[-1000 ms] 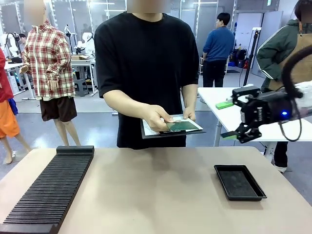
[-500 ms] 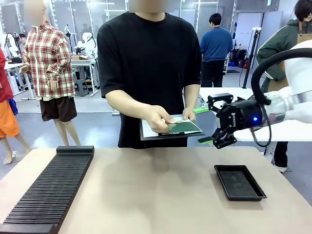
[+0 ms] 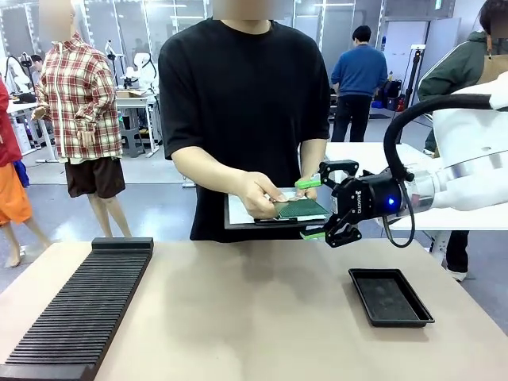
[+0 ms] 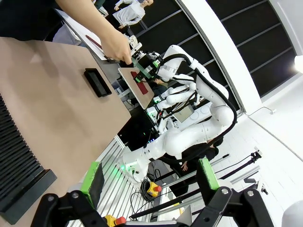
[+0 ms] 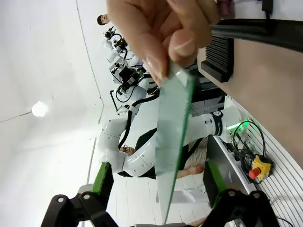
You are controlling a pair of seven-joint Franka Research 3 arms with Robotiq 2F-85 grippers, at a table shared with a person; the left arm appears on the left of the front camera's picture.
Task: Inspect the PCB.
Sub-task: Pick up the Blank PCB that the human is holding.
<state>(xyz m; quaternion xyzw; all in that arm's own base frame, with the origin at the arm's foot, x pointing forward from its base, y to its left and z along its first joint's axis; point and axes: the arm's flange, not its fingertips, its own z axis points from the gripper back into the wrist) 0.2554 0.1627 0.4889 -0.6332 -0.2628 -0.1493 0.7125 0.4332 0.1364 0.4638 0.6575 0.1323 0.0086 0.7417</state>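
Note:
The person across the table holds a dark clipboard [image 3: 246,216] with the green PCB [image 3: 298,208] lying on top, one hand [image 3: 258,194] pinching the board. My right gripper [image 3: 311,209] has reached in from the right, one green pad above and one below the PCB's right edge. In the right wrist view the PCB [image 5: 173,142] stands edge-on between my fingers [image 5: 102,179], which are spread wide with a gap on each side of it, and the person's fingertips [image 5: 161,33] grip its far end. My left gripper [image 4: 150,176] is open with nothing between its fingers.
A shallow black tray [image 3: 390,296] lies on the table at the right. A long black slotted rack [image 3: 79,309] runs along the left side. Between them is bare tabletop [image 3: 238,317]. A white table [image 3: 357,155] stands behind the right arm.
My right arm has swung left from beside the white table to the person's clipboard, and its jaws now straddle the PCB's edge. The person has held the board nearly still.

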